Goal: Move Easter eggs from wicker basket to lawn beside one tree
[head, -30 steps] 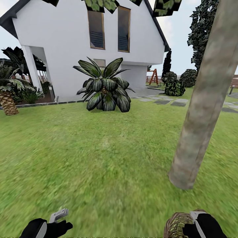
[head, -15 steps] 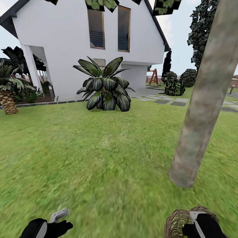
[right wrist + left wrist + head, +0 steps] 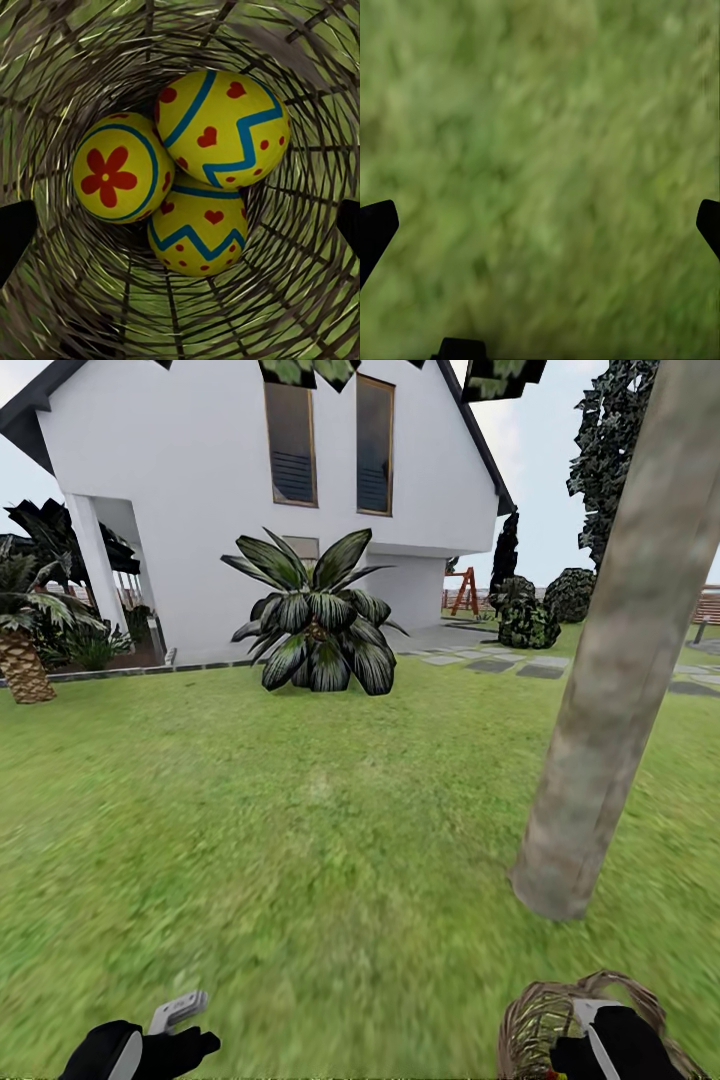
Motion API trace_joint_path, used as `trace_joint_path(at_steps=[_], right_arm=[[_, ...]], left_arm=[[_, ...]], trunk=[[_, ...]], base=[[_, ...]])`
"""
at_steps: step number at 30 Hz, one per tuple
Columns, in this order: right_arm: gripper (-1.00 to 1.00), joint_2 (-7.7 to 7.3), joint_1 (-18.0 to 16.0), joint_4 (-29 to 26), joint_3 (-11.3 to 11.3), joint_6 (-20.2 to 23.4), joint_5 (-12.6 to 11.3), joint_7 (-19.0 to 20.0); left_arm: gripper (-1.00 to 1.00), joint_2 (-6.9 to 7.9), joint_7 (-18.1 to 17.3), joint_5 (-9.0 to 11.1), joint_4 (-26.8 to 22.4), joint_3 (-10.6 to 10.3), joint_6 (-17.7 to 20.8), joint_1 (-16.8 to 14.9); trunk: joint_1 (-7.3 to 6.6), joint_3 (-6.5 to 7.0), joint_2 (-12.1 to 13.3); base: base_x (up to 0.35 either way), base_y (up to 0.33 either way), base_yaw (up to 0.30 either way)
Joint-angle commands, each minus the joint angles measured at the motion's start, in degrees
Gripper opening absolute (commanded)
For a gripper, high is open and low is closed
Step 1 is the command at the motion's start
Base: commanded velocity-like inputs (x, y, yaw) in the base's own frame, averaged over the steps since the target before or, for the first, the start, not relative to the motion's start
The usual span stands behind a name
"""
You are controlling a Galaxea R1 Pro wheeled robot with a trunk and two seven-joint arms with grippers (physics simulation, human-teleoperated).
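Note:
Three yellow Easter eggs lie together in the bottom of the wicker basket point(image 3: 67, 300): one with a red flower point(image 3: 120, 176), one with red hearts and a blue zigzag point(image 3: 225, 127), and a third point(image 3: 199, 232) under them. My right gripper point(image 3: 180, 225) looks straight down into the basket, open, its fingertips wide apart and touching no egg. The basket point(image 3: 540, 1025) stands on the lawn point(image 3: 300, 840) by my right gripper point(image 3: 600, 1040), a short way in front of the tree point(image 3: 620, 660). My left gripper point(image 3: 195, 1025) hangs open over bare grass point(image 3: 540, 150).
A white house point(image 3: 200, 490) stands behind the lawn, with a broad-leafed plant point(image 3: 315, 625) in front of it. A short palm point(image 3: 22, 660) is at the far left. Grey paving slabs point(image 3: 520, 665) and dark bushes point(image 3: 525, 620) lie at the back right.
The whole picture has shifted slightly, so the camera has moved. More of the basket's rim now shows at the lower right. Both grippers keep their places in the view.

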Motion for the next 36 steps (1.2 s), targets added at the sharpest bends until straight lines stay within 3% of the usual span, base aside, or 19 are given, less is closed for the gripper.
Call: trace_joint_path(at_steps=[1, 9, 16, 33, 36], right_arm=[[1.0, -0.02, 0.0, -0.1, 0.0, 0.2, 0.1, 0.0], [1.0, -0.02, 0.0, -0.1, -0.1, 0.3, 0.1, 0.0], [1.0, 0.04, 0.0, -0.1, 0.0, 0.3, 0.1, 0.0], [1.0, 0.02, -0.1, -0.1, -0.1, 0.2, 0.0, 0.0], [1.0, -0.12, -0.1, -0.1, -0.2, 0.2, 0.0, 0.1]], left_arm=[[1.0, -0.04, -0.4, -0.2, -0.1, 0.2, 0.3, 0.0], [1.0, -0.07, -0.3, -0.3, 0.0, 0.2, 0.3, 0.0], [1.0, -1.24, -0.1, -0.4, 0.1, 0.2, 0.3, 0.0], [1.0, -1.28, -0.2, -0.4, 0.1, 0.2, 0.3, 0.0], [1.0, -1.28, -0.2, -0.4, 0.1, 0.2, 0.3, 0.0]], trunk=[[0.22, -0.24, -0.4], [1.97, -1.68, -3.7], [3.51, -2.94, -6.5], [7.24, -5.99, -13.3], [7.33, -6.65, -13.3]], base=[[0.0, 0.0, 0.0], [0.0, 0.0, 0.0], [0.0, 0.0, 0.0], [0.0, 0.0, 0.0], [0.0, 0.0, 0.0]])
